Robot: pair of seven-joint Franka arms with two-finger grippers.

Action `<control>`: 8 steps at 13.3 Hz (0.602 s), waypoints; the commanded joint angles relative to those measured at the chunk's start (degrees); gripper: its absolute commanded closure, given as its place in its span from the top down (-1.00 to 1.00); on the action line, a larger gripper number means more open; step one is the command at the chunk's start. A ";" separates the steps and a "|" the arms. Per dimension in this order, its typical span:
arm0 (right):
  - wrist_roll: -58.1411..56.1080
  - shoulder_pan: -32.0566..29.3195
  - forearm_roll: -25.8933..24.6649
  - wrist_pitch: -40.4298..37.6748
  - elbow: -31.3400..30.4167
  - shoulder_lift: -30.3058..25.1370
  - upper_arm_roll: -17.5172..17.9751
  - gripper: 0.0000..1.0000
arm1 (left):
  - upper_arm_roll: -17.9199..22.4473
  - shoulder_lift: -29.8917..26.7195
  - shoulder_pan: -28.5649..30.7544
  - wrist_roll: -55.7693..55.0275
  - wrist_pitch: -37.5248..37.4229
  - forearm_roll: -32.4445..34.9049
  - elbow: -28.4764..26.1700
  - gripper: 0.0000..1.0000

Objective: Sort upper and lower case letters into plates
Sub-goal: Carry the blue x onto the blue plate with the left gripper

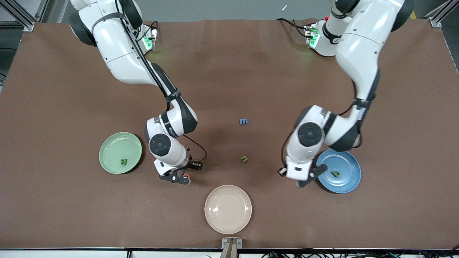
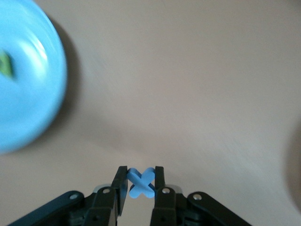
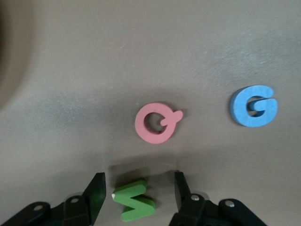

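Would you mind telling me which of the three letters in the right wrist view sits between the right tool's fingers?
The green letter: it lies between the open right tool. The pink Q and blue G lie clear of it.

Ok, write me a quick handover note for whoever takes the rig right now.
Left gripper: fingers shut on a blue X, up beside the blue plate.
Right gripper: fingers open around a green letter on the table, between the green plate and the cream plate.
Done: a green B lies in the green plate, one green letter in the blue plate.
Left: the X to be placed, the green letter, a pink Q and blue G beside it, plus a blue m and a small green letter mid-table.
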 commanded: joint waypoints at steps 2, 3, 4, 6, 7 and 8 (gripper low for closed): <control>1.10 1.91 0.27 0.17 1.20 0.77 -0.52 0.33 | -0.57 -0.19 7.18 10.82 -0.26 1.13 -1.39 -0.99; 0.93 2.35 0.01 0.17 1.12 0.77 -0.52 0.19 | -0.57 -0.11 8.85 13.02 -0.70 1.22 -1.65 -0.97; 0.75 2.62 -1.13 0.17 1.03 0.77 -0.52 -0.07 | -0.57 -0.02 9.56 14.09 -2.18 1.22 -1.65 -0.91; 0.58 2.53 -3.93 0.17 0.85 0.77 -0.52 -0.48 | -0.57 0.25 9.74 14.19 -4.73 1.22 -1.91 -0.75; 0.66 2.45 -4.99 0.17 0.85 0.77 -0.52 -0.59 | -0.66 0.07 10.53 14.97 -6.31 1.31 -2.52 -0.34; 0.58 2.36 -5.26 0.17 0.85 0.85 -0.52 -0.68 | -1.09 -0.10 11.23 17.15 -6.76 1.22 -2.88 0.21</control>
